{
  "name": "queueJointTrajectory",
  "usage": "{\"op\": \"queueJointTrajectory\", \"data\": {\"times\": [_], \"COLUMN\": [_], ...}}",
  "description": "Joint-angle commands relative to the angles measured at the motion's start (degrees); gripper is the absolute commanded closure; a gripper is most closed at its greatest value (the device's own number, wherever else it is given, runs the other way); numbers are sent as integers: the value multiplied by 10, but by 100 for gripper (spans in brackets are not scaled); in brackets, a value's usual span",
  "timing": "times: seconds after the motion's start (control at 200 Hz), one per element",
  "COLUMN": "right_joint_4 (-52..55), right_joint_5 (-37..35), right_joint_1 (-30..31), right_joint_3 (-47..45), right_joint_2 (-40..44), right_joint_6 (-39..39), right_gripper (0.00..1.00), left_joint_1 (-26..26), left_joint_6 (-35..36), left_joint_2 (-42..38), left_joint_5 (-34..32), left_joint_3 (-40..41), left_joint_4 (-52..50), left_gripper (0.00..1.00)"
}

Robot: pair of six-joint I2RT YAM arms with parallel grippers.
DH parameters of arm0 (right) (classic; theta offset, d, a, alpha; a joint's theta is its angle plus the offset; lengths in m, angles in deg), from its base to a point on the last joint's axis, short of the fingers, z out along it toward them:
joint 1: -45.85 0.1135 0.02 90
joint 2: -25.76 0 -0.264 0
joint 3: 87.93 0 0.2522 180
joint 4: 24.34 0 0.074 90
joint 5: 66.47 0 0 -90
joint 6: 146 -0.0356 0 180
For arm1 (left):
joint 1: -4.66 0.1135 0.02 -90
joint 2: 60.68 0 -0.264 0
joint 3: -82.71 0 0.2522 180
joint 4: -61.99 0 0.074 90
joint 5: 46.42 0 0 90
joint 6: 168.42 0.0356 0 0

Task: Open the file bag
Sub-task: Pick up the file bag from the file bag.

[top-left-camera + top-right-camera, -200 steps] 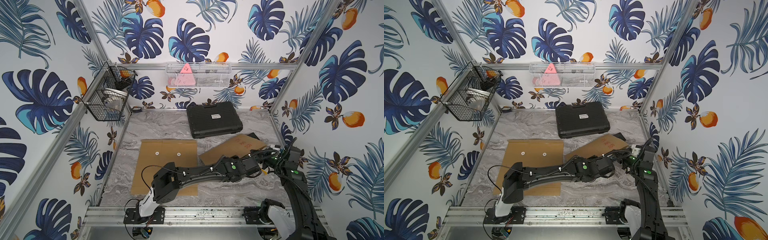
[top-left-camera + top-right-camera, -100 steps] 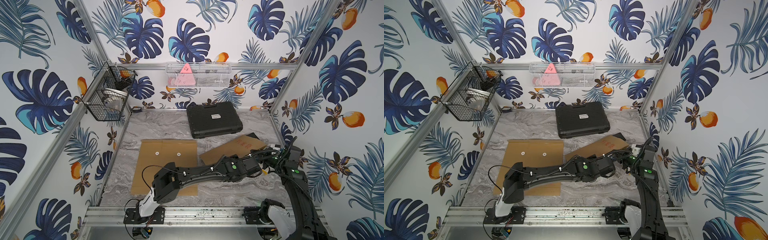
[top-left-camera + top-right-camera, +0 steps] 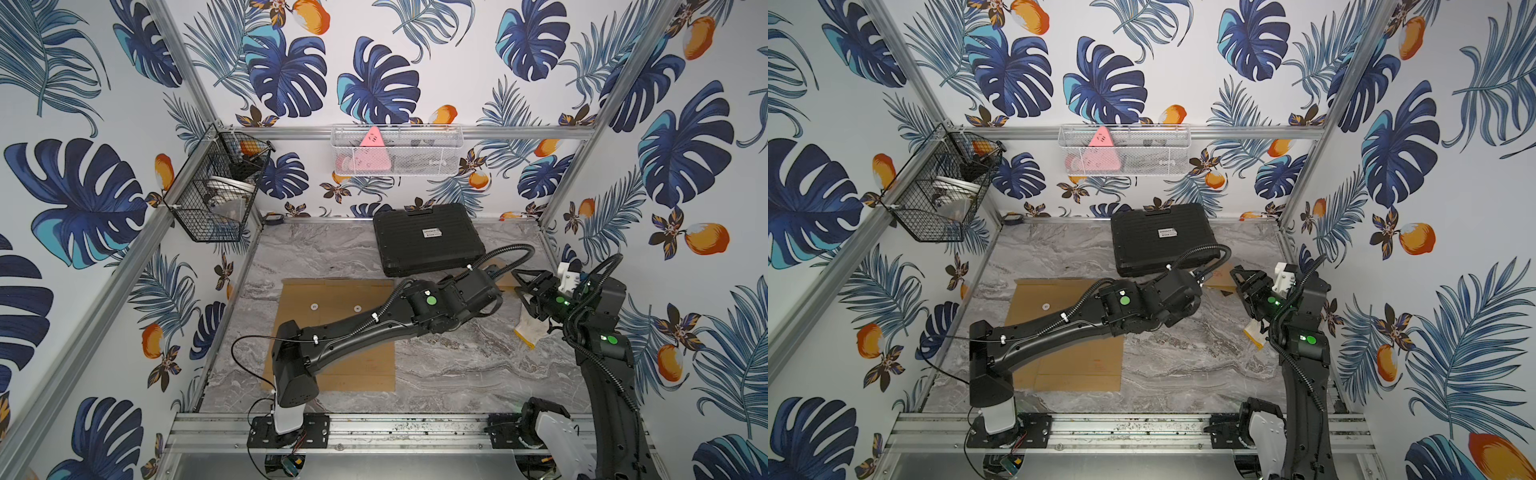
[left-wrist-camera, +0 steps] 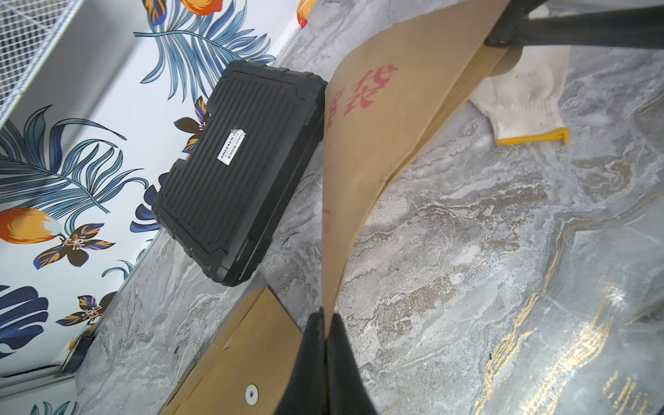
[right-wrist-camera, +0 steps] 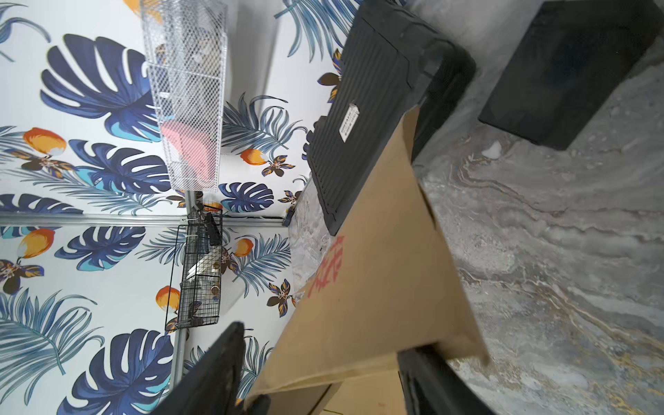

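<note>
A kraft file bag [image 4: 377,118] with red characters is lifted off the marble table [image 3: 457,365] at the right and bends in the air. My left gripper [image 4: 325,318] is shut on one thin edge of it. In both top views the left arm [image 3: 374,328] covers most of the bag, and only a brown patch [image 3: 503,284] [image 3: 1221,279] shows. My right gripper [image 5: 323,359] [image 3: 521,286] [image 3: 1240,286] stands open at the bag's other end [image 5: 377,269], which lies between its spread fingers.
A second kraft file bag [image 3: 332,307] with two white buttons lies flat at the left. A black case [image 3: 428,239] sits at the back. A white glove with a yellow cuff [image 3: 528,330] lies by the right arm. Wire baskets [image 3: 216,191] hang on the walls.
My left gripper has closed on the bag's edge. My right gripper, shut a second ago, now stands open. The bag has risen off the table.
</note>
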Motion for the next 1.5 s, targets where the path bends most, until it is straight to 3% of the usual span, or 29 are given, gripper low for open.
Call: {"op": "queueJointTrajectory", "data": {"times": [0.0, 0.15, 0.35, 0.575, 0.716, 0.881, 1.071, 1.246, 1.496], "right_joint_4": [-19, -25, -51, -176, -254, -278, -357, -460, -537], "right_joint_5": [5, 9, 13, -13, -24, -19, 44, 112, 161], "right_joint_1": [1, 1, 1, 1, 6, 55, 126, 142, 169], "right_joint_3": [28, 60, 102, 63, 58, 92, 129, 149, 200], "right_joint_2": [-5, -15, -35, -44, -73, -133, -199, -249, -273], "right_joint_6": [31, 32, 22, -32, -75, -73, -34, -42, -61], "right_gripper": [22, 14, 12, 8, 0, 0, 0, 0, 0], "left_joint_1": [17, 35, 53, 67, 107, 176, 252, 321, 345], "left_joint_6": [-18, -8, -4, -17, -26, -56, -121, -186, -239], "left_joint_2": [-24, -49, -75, -129, -174, -239, -294, -344, -376], "left_joint_5": [27, 16, 6, 43, 123, 238, 362, 471, 573], "left_joint_3": [-13, -20, -1, 0, 24, 74, 122, 165, 187], "left_joint_4": [-22, -35, -41, -28, 0, 75, 155, 231, 305], "left_gripper": [100, 100, 100, 100, 100, 100, 100, 100, 100]}}
